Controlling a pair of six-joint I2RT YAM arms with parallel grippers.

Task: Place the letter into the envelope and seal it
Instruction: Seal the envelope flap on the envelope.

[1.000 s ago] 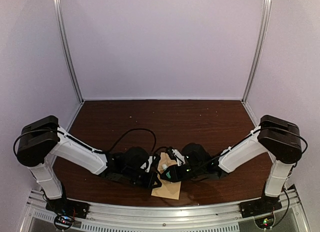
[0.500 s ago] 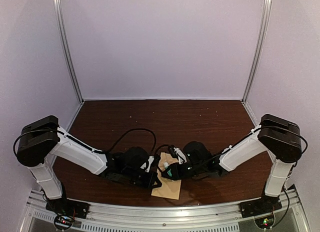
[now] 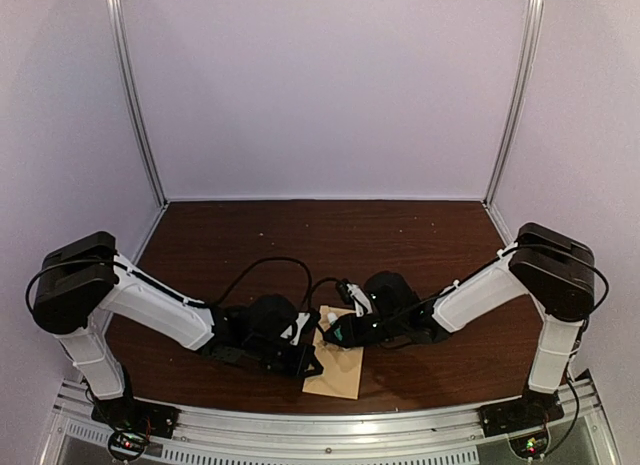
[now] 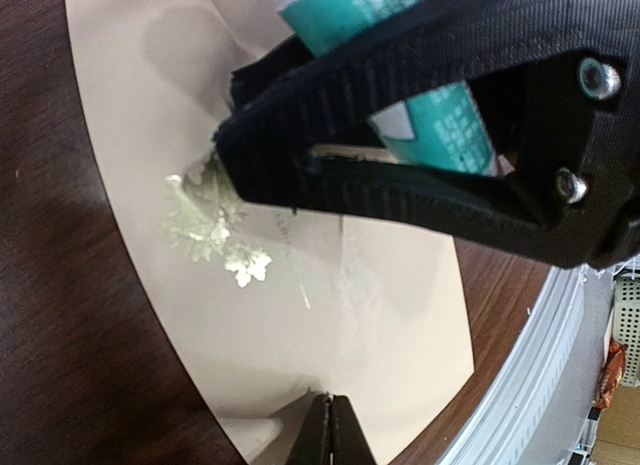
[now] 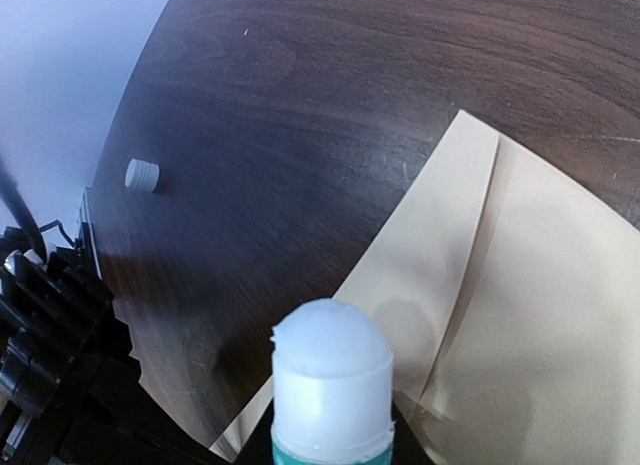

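Nothing readable is coming through: the teal glue stick (image 4: pixel 345 10) is showing small white print, but it's blurring beyond reading.

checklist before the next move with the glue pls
1. Glue stick gripped by the right gripper: ok.
2. Cap off and glue tip bare: ok; the cap lies on the table, apart from the paper.
3. Envelope flap unfolded, crease in view: ok.
4. Letter inside the envelope: cannot tell; no letter shows.
5. Left gripper shut at the envelope's edge and pinning it: cannot tell.
6. Glue tip touching the paper: cannot tell.
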